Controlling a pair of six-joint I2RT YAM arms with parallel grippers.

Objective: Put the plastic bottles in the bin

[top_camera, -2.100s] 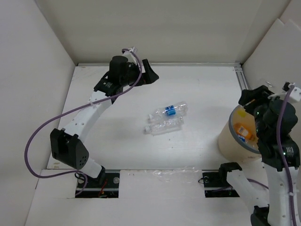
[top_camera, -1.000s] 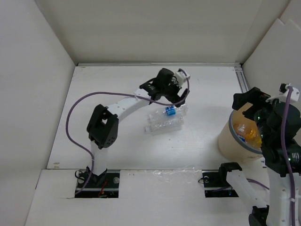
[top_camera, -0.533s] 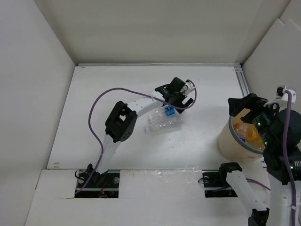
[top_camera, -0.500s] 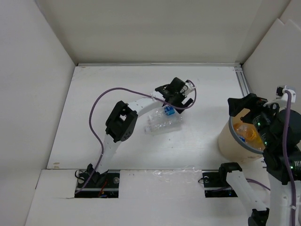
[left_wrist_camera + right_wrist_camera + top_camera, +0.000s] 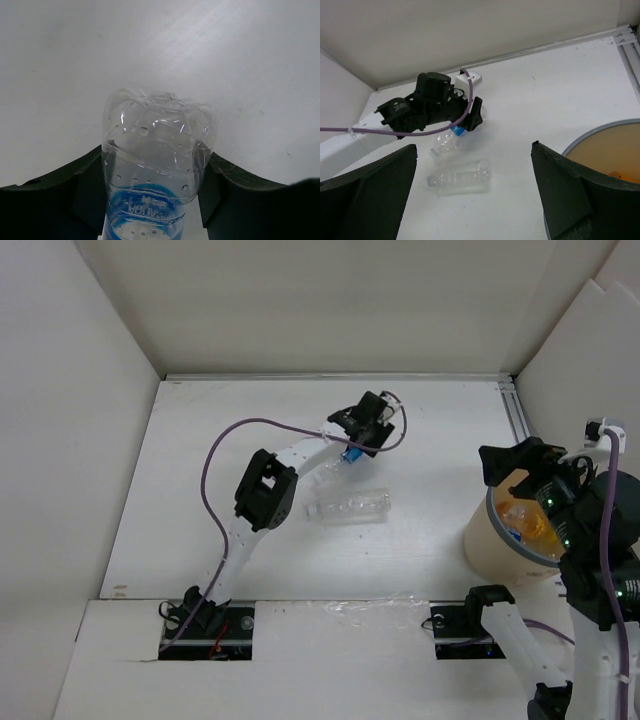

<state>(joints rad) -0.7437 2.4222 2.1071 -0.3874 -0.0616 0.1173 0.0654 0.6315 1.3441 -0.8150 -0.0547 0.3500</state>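
My left gripper (image 5: pixel 362 432) is shut on a clear plastic bottle with a blue label (image 5: pixel 343 459) near the table's middle. In the left wrist view both fingers (image 5: pixel 60 200) press the sides of this bottle (image 5: pixel 152 165), its base pointing away from the camera. A plain clear bottle (image 5: pixel 348 506) lies on its side just in front of it, free of any gripper, and it also shows in the right wrist view (image 5: pixel 460 176). The tan bin (image 5: pixel 490 545) stands at the right with an orange bottle (image 5: pixel 522 522) inside. My right gripper (image 5: pixel 520 478) hangs open above the bin's far rim.
White walls close the table on the left, back and right. A metal rail (image 5: pixel 517 412) runs along the right back edge. The left arm's purple cable (image 5: pixel 225 435) loops over the table's left half. The bin's rim (image 5: pixel 600 134) fills the right wrist view's lower right.
The left gripper has shut on the blue-label bottle and drawn it back, away from the plain bottle. The plain bottle now lies alone. The right arm has barely moved.
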